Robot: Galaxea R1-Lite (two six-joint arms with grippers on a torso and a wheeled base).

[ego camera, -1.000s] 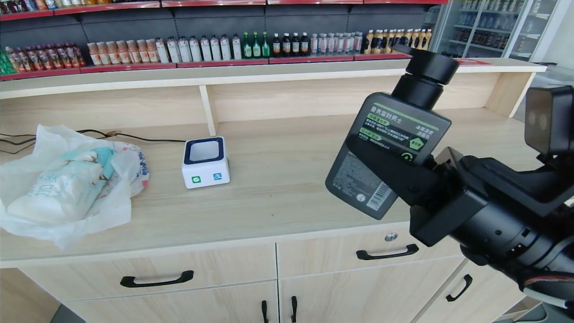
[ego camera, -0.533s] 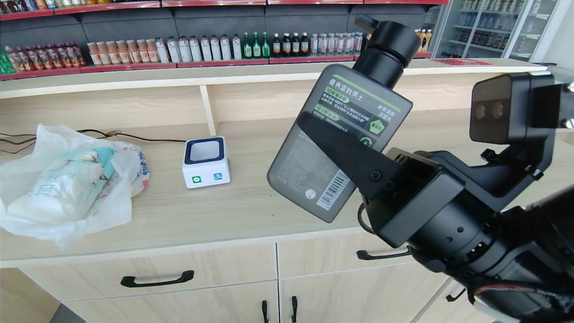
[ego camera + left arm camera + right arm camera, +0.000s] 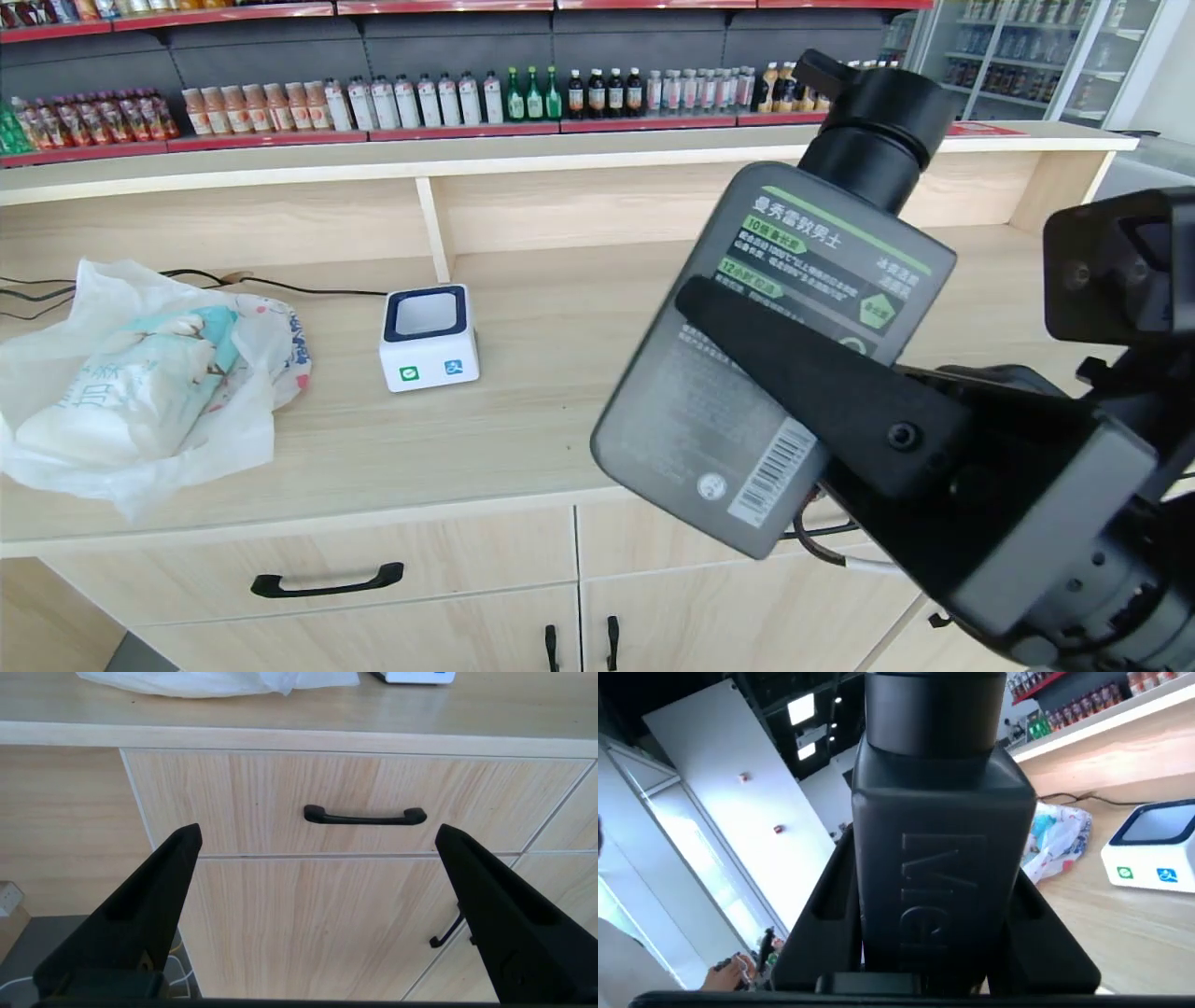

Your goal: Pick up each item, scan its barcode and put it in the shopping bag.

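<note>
The right gripper (image 3: pixel 747 336) pinches a dark grey bottle (image 3: pixel 686 420) across its flat faces, jaws pressed on front and back, which looks like the steadier hold on so flat a body. The bottle hangs in the air above the counter's (image 3: pixel 560 392) near edge, tilted with its cap up and away, well apart from the scanner (image 3: pixel 428 338). Its barcode (image 3: pixel 770 471) faces up toward the head camera, not the scanner's upward window, so it probably needs turning over. The shopping bag (image 3: pixel 252 411) lies further left with a pale packet (image 3: pixel 140 373) inside. The left gripper (image 3: pixel 318 835) hangs low before a drawer handle (image 3: pixel 364 816), jaws spread and holding nothing
</note>
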